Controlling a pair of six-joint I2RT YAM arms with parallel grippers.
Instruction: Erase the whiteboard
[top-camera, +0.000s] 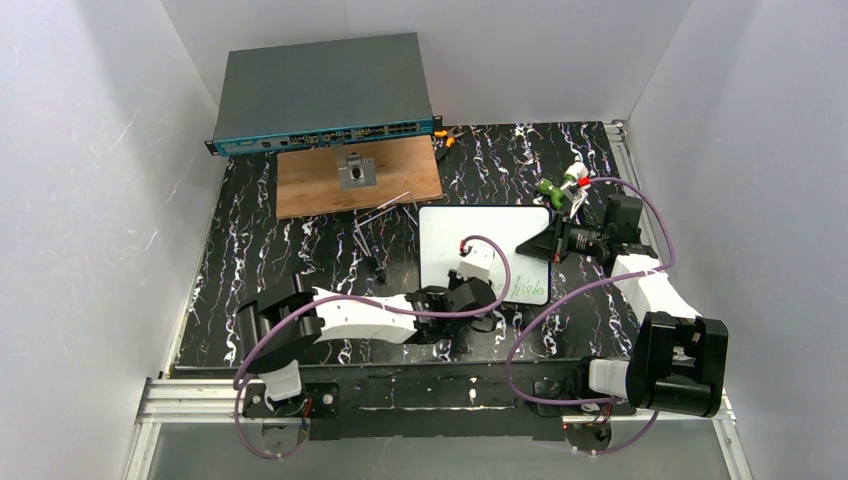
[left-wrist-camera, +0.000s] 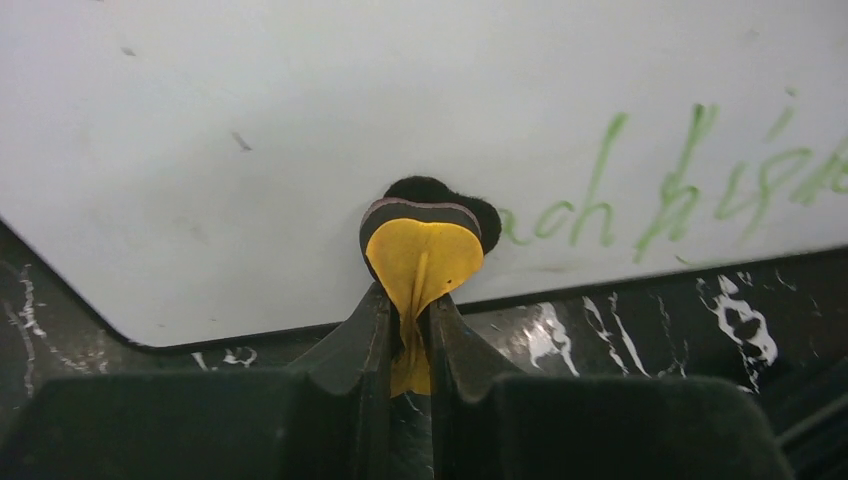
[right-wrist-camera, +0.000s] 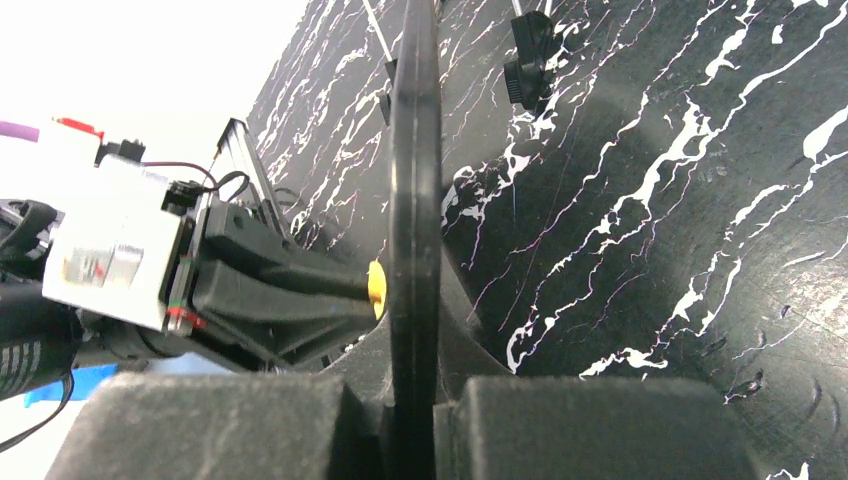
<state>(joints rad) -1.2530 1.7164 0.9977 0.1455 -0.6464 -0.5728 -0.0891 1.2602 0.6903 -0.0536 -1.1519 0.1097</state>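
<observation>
Yellow-backed, with black felt, one eraser (left-wrist-camera: 420, 250) sits pinched between the almost closed jaws of the left gripper (left-wrist-camera: 408, 300). It touches the whiteboard (left-wrist-camera: 300, 120) just at 9 o'clock of the single line of green writing (left-wrist-camera: 680, 190). One whiteboard is held up over mid-table (top-camera: 260, 250), with the writing toward its 5 o'clock corner. At its 3 o'clock edge the right gripper (right-wrist-camera: 415, 350) is clamped tight on the black rim. Two grippers, each holding one thing.
</observation>
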